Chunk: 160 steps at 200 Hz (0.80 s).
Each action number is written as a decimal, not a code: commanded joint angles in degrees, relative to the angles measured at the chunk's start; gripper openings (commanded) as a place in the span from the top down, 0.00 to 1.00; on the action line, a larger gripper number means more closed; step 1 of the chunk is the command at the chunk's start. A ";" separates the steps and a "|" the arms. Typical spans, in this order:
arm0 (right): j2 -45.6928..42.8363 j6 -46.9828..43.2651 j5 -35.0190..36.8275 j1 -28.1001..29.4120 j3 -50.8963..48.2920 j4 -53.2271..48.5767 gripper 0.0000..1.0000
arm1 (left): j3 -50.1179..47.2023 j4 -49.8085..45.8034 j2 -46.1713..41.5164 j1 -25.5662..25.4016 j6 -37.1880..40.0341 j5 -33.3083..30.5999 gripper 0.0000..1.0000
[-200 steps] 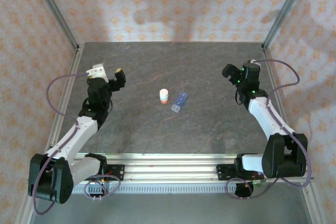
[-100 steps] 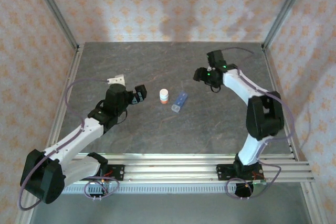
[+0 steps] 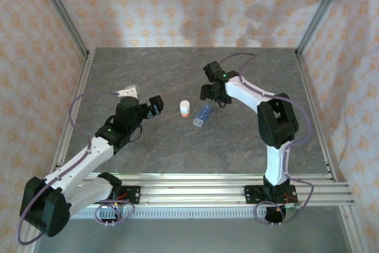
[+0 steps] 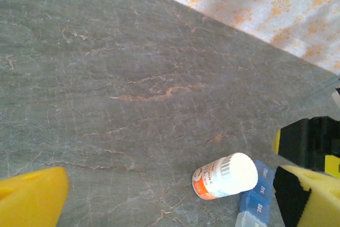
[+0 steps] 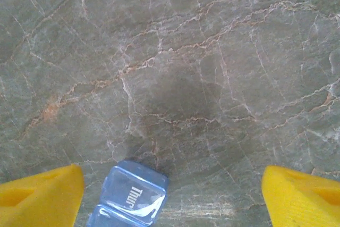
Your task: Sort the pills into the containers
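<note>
Both arms are swinging in from the sides toward the middle of the tabletop (image 3: 177, 152); since the earlier view my right arm has been crossing from the far right edge, and my left one has been moving to the right.

The pill box (image 3: 202, 115) is lying flat near the centre of the tabletop, a blue strip angled toward the far right. Its end compartment is showing a "Thur" label in the right wrist view (image 5: 133, 195). Just to its left a small white-capped bottle (image 3: 185, 108) is standing upright, close to the box; I cannot tell whether they are touching.

My right fingers (image 3: 206, 92) are hovering just beyond the far end of the box, spread wide and holding nothing, the yellow pads (image 5: 40, 192) sitting at either edge of the wrist view. My left fingers (image 3: 155, 105) are also spread wide and empty, pointing at the bottle from its left, well short of it.

I am judging this as the approach, with no sorting begun. The box is thin and light on smooth stone, so a pad coming down off-centre could skid it away or shove it into the bottle and tip it. With both arms closing on one small spot, they could also clash.
</note>
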 commanded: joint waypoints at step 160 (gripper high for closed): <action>0.19 2.21 5.68 7.81 -7.06 -0.92 0.10 | -1.97 0.54 0.59 -0.62 0.55 -1.20 0.00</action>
